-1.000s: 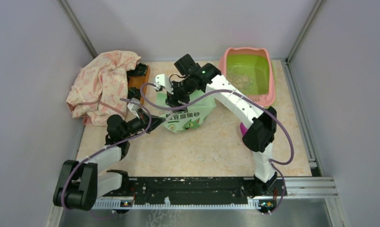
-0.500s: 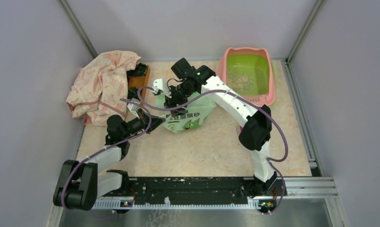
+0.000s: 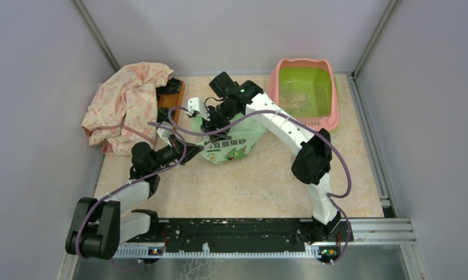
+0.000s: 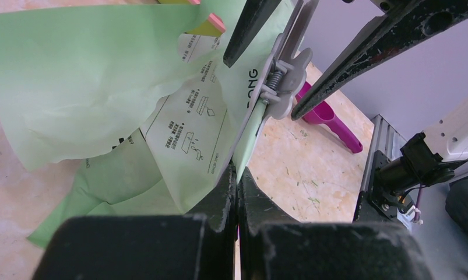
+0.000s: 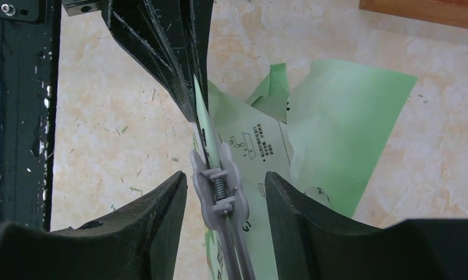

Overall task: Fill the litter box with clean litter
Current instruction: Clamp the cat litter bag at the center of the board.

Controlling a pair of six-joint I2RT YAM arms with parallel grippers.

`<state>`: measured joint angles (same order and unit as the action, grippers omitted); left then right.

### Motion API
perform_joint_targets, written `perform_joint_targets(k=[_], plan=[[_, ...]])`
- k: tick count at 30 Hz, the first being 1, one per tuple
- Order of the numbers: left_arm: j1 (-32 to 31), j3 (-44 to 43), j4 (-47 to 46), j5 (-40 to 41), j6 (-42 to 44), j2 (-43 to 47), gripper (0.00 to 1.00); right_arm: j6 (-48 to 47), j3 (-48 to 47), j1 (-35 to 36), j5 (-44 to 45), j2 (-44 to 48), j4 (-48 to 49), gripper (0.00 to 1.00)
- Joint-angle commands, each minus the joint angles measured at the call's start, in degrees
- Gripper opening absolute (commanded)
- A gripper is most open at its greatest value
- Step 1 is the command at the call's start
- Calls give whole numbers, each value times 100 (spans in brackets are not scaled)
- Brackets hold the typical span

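The litter box [image 3: 334, 93], pink-rimmed with a lime-green basin, stands at the back right. A thin patch of pale clean litter [image 3: 298, 100] lies in it. A light green litter bag [image 3: 228, 146] lies mid-table. My left gripper [image 4: 237, 175] is shut on the bag's [image 4: 103, 87] edge. A grey spring clip [image 5: 220, 192] pinches the same edge further along. My right gripper [image 5: 225, 178] is open and straddles the clip, with a gap on each side. From above, the right gripper [image 3: 211, 119] sits over the bag's top, and the left gripper [image 3: 176, 140] is at the bag's left.
A crumpled floral cloth [image 3: 126, 105] fills the back left, partly covering a brown wooden tray [image 3: 170, 99]. A purple scoop [image 4: 330, 119] lies on the table near the right arm's base. Grey walls close in on three sides, and a metal rail [image 3: 237, 230] runs along the near edge.
My right gripper has come down slightly over the bag's top, and its jaws have narrowed around the clip. The right elbow swung left. The left gripper and the bag stayed put.
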<state>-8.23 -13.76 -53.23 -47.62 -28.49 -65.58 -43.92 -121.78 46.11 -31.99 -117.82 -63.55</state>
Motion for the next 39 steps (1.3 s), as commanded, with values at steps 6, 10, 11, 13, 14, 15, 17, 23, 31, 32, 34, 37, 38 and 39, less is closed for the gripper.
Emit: perform_joint_targets(k=[6,10,11,13,14,15,17,23,31,32,34,37,38,39], plan=[[67,5,-609,-114,-58,47,0,-64,-267,65,-107,122,89,47],[67,-12,-618,-120,-65,30,0,-73,-271,67,-106,142,88,45],[67,-13,-622,-117,-68,26,0,-73,-269,65,-106,155,90,44],[69,-21,-627,-130,-77,30,0,-73,-260,68,-114,156,89,39],[67,-21,-627,-118,-75,33,0,-79,-254,65,-115,154,88,36],[74,-27,-627,-120,-82,41,0,-77,-232,72,-115,152,95,31],[74,-30,-627,-124,-82,49,0,-72,-197,66,-123,162,115,25],[76,-48,-610,-118,-95,62,0,9,96,65,-142,279,308,13],[98,-50,-616,-111,-95,54,0,230,771,57,-167,635,840,4],[102,-53,-624,-123,-102,49,0,282,950,53,-181,735,990,2],[102,-57,-642,-125,-119,38,0,391,1305,34,-251,976,1393,1],[111,-56,-670,-141,-137,25,0,526,1757,-31,-367,1190,1795,0],[118,-57,-677,-140,-139,24,0,553,1897,-62,-419,1226,1896,0],[120,-57,-679,-144,-148,37,0,571,1967,-82,-460,1248,1964,0]])
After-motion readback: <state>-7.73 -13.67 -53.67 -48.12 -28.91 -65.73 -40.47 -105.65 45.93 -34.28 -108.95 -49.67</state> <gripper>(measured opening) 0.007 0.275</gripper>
